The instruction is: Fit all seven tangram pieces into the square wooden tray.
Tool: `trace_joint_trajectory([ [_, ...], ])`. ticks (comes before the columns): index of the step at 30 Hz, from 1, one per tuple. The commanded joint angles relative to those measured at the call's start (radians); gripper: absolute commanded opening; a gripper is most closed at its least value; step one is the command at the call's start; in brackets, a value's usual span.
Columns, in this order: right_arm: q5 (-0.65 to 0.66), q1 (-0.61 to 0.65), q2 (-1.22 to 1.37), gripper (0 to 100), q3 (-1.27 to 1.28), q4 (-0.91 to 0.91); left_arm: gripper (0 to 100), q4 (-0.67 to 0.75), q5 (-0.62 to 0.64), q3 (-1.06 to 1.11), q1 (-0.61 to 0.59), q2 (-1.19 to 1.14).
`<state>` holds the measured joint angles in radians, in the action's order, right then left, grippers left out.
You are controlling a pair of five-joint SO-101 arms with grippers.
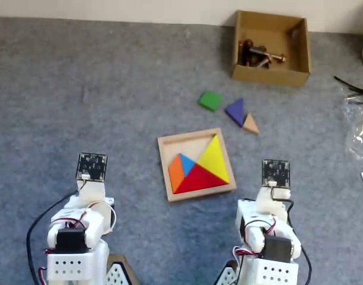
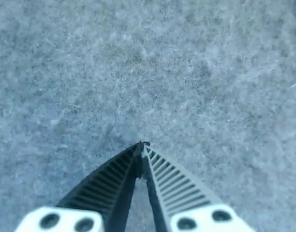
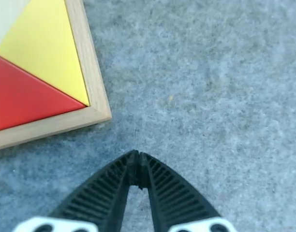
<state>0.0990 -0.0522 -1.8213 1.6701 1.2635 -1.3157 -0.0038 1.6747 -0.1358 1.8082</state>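
Note:
The square wooden tray [image 1: 165,145] lies mid-table holding a yellow triangle [image 1: 213,158], a red triangle [image 1: 198,178], an orange piece [image 1: 176,171] and a small blue piece [image 1: 187,162]. Beyond it on the carpet lie a green square [image 1: 210,100], a dark blue triangle [image 1: 235,110] and a tan triangle [image 1: 250,123]. My left gripper [image 2: 142,145] is shut over bare carpet, left of the tray. My right gripper [image 3: 137,155] is shut just off the tray's corner [image 3: 97,108], with the yellow triangle [image 3: 44,48] and red triangle [image 3: 22,99] close by.
A cardboard box [image 1: 270,74] with small metal and wooden parts stands at the back right. Clear plastic [image 1: 360,133] and cables lie at the right edge. Grey carpet covers the table's left half.

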Motion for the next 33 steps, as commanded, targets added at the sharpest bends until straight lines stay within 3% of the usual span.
trace_joint_trajectory([
  [1, -0.006, -0.016, -0.015, 0.5, 0.096, -0.024, 1, -0.005, 0.005, 0.022, -0.013, 0.012],
  [3, -0.002, -0.031, -0.015, 0.5, 0.031, -0.038, 1, -0.005, 0.006, 0.022, -0.013, 0.012],
  [7, 0.164, -0.087, -0.005, 0.5, -0.099, -0.035, 1, -0.005, 0.006, 0.022, -0.012, 0.012],
  [10, 0.206, -0.176, -0.005, 0.5, -0.171, -0.035, 1, -0.005, 0.008, 0.022, -0.012, 0.012],
  [15, 0.203, -0.275, -0.005, 0.5, -0.243, -0.044, 1, -0.005, 0.008, 0.022, -0.012, 0.012],
  [20, 0.026, -0.318, -0.005, 0.5, -0.340, -0.042, 1, -0.005, 0.008, 0.022, -0.012, 0.012],
  [26, 0.000, -0.358, 0.016, 0.5, -0.487, -0.036, 1, -0.005, 0.008, 0.022, -0.012, 0.012],
  [33, 0.000, -0.364, 0.409, 0.6, -0.688, -0.042, 1, -0.005, 0.006, 0.022, -0.012, 0.013],
])
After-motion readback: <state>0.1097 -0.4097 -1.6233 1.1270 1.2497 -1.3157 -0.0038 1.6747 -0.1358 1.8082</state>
